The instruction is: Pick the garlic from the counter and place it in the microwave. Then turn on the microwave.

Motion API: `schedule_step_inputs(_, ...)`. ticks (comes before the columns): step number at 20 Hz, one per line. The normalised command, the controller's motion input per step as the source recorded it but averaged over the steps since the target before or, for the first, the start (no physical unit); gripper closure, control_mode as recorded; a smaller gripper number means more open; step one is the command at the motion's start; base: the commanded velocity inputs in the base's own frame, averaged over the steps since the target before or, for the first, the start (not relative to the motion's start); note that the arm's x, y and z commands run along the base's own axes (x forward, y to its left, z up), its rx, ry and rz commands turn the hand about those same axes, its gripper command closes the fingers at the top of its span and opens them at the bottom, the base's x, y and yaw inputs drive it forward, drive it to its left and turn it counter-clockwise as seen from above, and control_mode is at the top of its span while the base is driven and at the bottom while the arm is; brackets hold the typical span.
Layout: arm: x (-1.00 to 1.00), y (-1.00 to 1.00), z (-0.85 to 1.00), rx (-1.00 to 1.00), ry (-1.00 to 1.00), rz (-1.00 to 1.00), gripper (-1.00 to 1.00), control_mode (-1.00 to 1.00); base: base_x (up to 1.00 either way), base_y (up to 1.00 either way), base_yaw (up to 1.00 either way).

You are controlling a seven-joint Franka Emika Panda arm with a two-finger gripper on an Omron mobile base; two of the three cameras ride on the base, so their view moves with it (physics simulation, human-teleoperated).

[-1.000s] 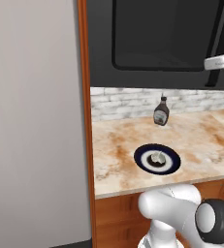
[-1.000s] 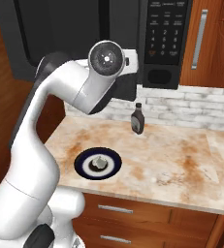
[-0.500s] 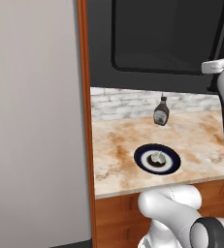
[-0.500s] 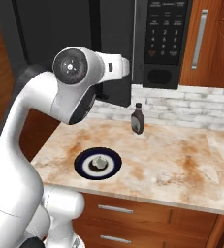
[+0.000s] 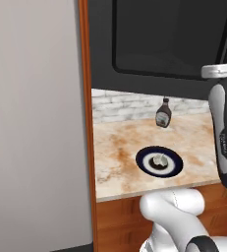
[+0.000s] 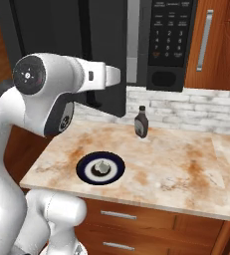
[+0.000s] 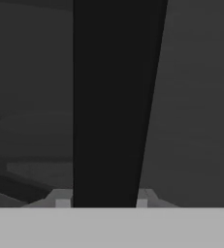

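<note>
The garlic, a small whitish bulb, lies on a dark-rimmed plate on the marble counter. Above hangs the black microwave, its glass door swung partly out. In the hand view my gripper is shut on the door's vertical black handle, which runs up between the fingertips. My arm reaches level toward the door's edge.
A dark sauce bottle stands at the back of the counter by the brick wall. A tall pale panel bounds the counter on the left. A wooden cabinet sits right of the microwave, drawers below.
The microwave door has swung further out toward me, drawn by the handle. My arm has pulled back with it, its shoulder shifting left in the right base view. Garlic, plate and bottle stay put.
</note>
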Motion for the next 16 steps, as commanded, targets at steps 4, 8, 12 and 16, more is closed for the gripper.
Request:
schedule_step_inputs(4, -0.49, 0.09, 0.21, -0.02, -0.07, -0.22, 1.00, -1.00, 0.00, 0.00, 0.00)
schedule_step_inputs(8, -0.44, 0.11, 0.25, -0.08, -0.10, -0.21, 1.00, -1.00, 0.00, 0.00, 0.00)
schedule_step_inputs(12, -0.41, 0.09, 0.27, -0.08, -0.09, -0.22, 1.00, -1.00, 0.00, 0.00, 0.00)
schedule_step_inputs(16, -0.39, 0.11, 0.30, -0.06, -0.06, -0.23, 1.00, -1.00, 0.00, 0.00, 0.00)
